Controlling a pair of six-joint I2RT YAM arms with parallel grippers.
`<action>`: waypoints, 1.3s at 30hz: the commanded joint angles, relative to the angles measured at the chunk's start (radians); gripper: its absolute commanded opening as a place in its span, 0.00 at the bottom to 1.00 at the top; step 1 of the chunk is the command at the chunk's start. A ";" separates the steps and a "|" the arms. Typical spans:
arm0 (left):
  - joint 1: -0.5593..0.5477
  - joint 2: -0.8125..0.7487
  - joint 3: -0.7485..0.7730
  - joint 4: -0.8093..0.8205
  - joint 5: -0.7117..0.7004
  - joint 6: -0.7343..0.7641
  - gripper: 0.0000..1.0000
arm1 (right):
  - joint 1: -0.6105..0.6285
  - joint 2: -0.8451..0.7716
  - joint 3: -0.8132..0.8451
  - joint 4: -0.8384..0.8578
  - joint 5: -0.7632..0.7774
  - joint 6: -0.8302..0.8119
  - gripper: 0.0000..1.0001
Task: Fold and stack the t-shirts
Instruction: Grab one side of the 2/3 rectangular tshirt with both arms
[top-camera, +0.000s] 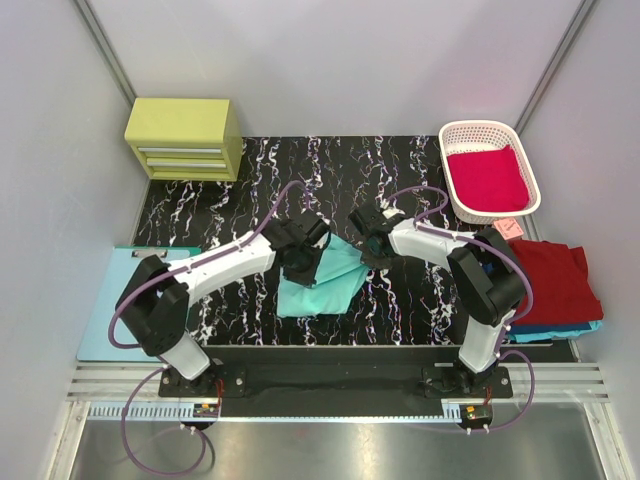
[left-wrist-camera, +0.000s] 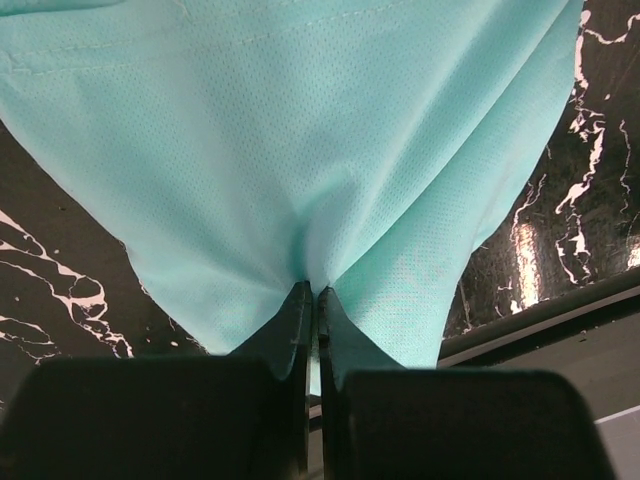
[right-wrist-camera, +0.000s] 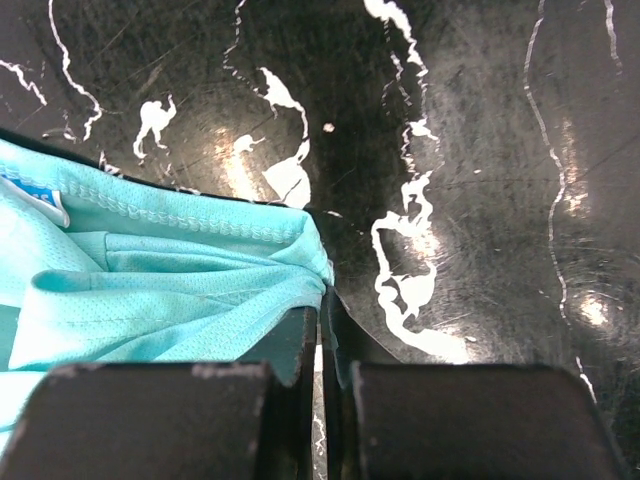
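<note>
The mint-teal t-shirt hangs bunched between my two grippers over the middle of the black marbled table. My left gripper is shut on its cloth; the left wrist view shows the shirt pinched at the fingertips and draping down. My right gripper is shut on a hemmed corner of the same shirt. A crimson t-shirt lies in the white basket. A dark red t-shirt lies folded on a blue one at the right.
A white lattice basket stands at the back right. A yellow-green drawer box stands at the back left. A pale blue clipboard lies at the left edge. A small pink item lies beside the basket.
</note>
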 joint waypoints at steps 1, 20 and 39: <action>0.001 -0.033 -0.057 -0.185 -0.027 0.035 0.01 | -0.026 0.038 -0.006 -0.024 0.081 -0.005 0.00; 0.003 -0.043 -0.029 -0.179 -0.138 0.029 0.57 | -0.012 -0.130 -0.035 0.071 -0.083 -0.197 0.48; -0.002 -0.025 -0.142 -0.142 -0.038 0.003 0.52 | -0.012 0.063 0.181 0.123 -0.288 -0.237 0.40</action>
